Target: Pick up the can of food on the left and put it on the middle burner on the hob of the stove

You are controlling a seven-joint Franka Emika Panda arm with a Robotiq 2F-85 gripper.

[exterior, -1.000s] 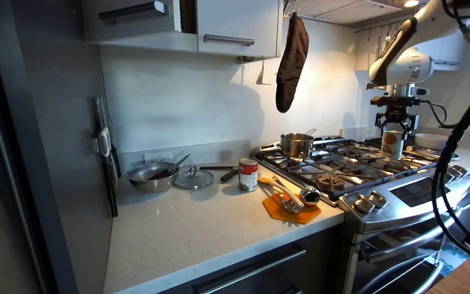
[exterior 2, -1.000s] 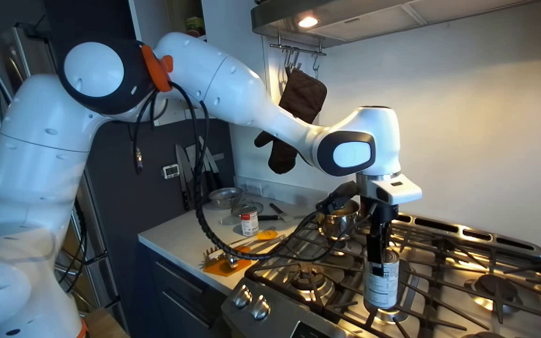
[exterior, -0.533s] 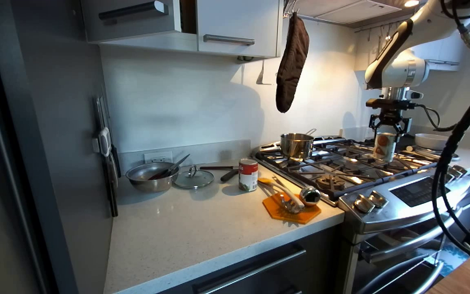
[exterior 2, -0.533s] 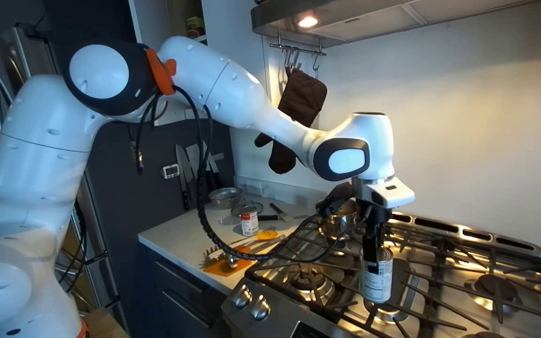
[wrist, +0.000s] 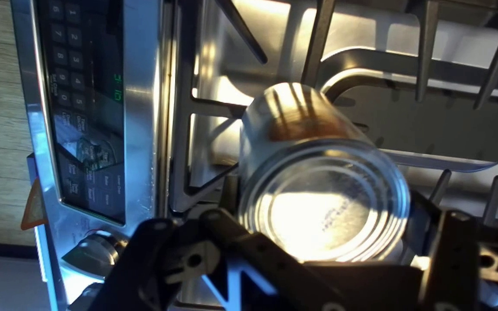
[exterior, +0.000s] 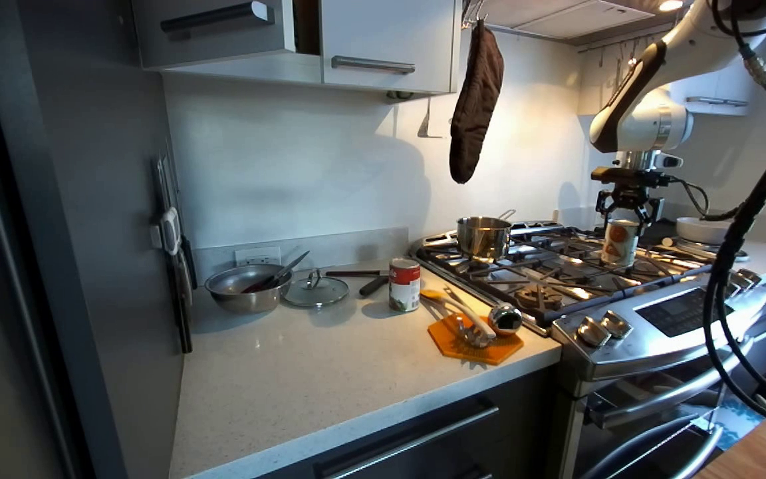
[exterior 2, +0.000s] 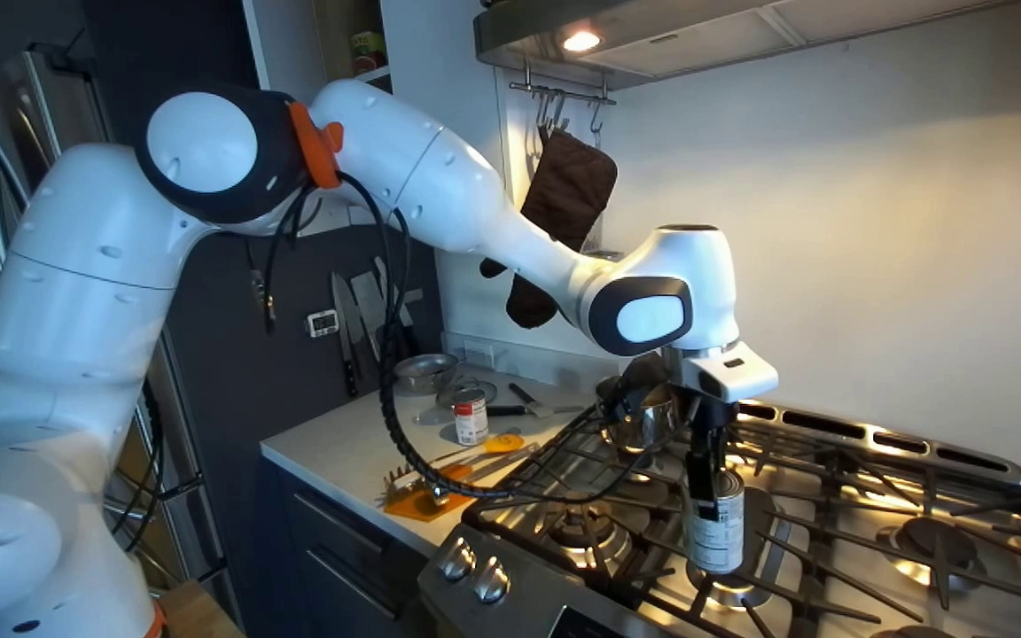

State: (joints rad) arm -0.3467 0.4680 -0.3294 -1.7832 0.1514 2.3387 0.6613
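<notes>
The can of food (exterior: 620,245) has a whitish label with red-orange marks; it also shows in an exterior view (exterior 2: 719,536) and in the wrist view (wrist: 318,185), lid facing the camera. My gripper (exterior: 628,218) is shut on its upper part, a finger on each side; the gripper shows too in the wrist view (wrist: 324,205). The can is near upright over the hob (exterior 2: 869,509) of the stove (exterior: 662,362). It stands over the front part of the oval middle burner (exterior 2: 760,532), whose dark plate shows in the wrist view (wrist: 435,121). Contact with the grate cannot be told.
A steel pot (exterior: 484,239) stands on the hob's rear burner, beside the arm. A red-and-white can (exterior: 404,286), a steel bowl (exterior: 250,293), a glass lid (exterior: 316,293) and utensils on an orange mat (exterior: 449,342) are on the counter. A pale pan (exterior: 702,229) is beyond the gripper.
My gripper and the held can have moved left and down in an exterior view, sinking closer to the grate over the middle burner. The can stays in the gripper.
</notes>
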